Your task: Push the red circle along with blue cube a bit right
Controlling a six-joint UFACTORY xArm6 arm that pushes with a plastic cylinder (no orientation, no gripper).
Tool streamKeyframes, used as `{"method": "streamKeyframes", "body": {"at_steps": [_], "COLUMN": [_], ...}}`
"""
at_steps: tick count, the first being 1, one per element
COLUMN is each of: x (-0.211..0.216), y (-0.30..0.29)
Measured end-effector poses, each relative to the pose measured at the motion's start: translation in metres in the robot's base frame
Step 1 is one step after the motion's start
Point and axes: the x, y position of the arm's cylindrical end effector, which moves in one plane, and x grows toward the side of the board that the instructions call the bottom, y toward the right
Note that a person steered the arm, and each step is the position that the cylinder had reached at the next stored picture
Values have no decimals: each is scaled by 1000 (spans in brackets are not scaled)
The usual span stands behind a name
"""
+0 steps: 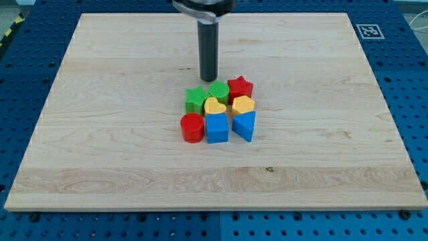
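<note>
The red circle [192,127] stands at the left end of a tight cluster near the board's middle, touching the blue cube [217,128] on its right. A blue triangle [245,125] sits right of the cube. Behind them are a green star [195,99], a green round block [219,92], a red star [240,88], a yellow heart [215,106] and a yellow block [243,105]. My tip [209,79] is just above the cluster toward the view's top, close behind the green blocks and apart from the red circle.
The wooden board [100,134] lies on a blue perforated table [20,80]. A fiducial marker [370,31] sits at the board's top right corner. The arm's dark mount [202,7] shows at the view's top.
</note>
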Motion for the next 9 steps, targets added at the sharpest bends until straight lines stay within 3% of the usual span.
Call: {"method": "streamKeyframes", "body": {"at_steps": [2, 5, 6, 9], "x": [1, 68, 91, 119], "y": [-68, -133, -135, -22]}}
